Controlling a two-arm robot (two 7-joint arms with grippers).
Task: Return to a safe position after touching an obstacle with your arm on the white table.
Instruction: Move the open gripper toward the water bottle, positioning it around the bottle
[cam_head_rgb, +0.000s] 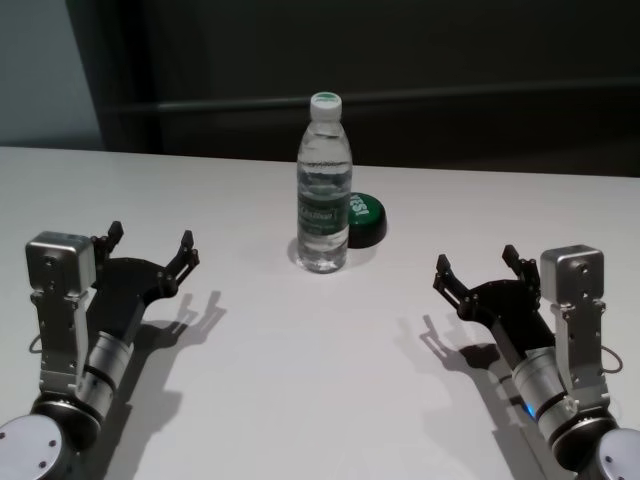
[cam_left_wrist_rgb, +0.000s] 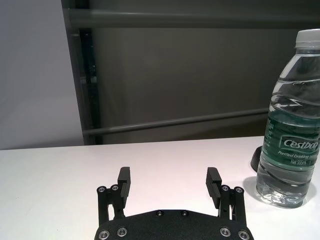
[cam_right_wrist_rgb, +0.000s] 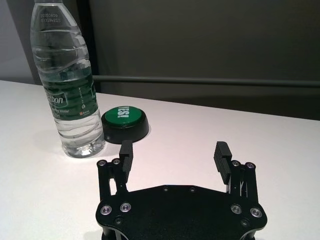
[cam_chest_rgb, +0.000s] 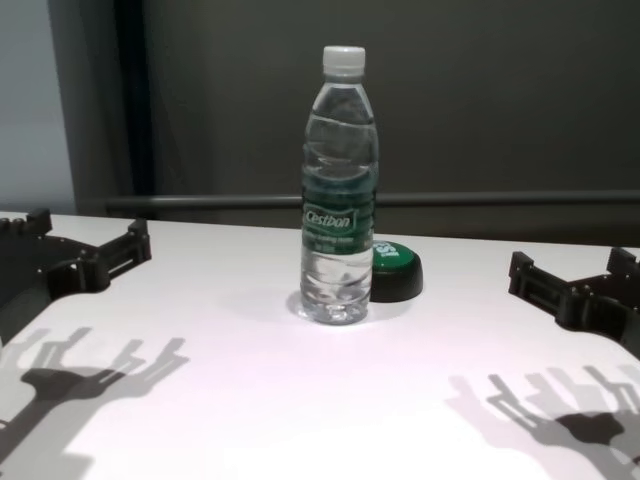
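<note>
While both end effectors, left (cam_head_rgb: 150, 245) and right (cam_head_rgb: 476, 264), sit open, one bottle (cam_head_rgb: 324, 190) stands straight up between them on the bench (cam_head_rgb: 300, 380), cap on top, touching one button (cam_head_rgb: 364, 218).

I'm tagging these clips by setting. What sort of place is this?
Probably a robot test bench or lab, not a home: a bare white table against a dark panelled wall, holding only a Cestbon water bottle and a green-topped button, with the left gripper and right gripper open either side.

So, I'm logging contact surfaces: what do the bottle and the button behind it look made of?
The bottle looks like clear, thin ribbed plastic, water visible inside, with a white cap. The button seems hard plastic: glossy black base, matte green top.
</note>
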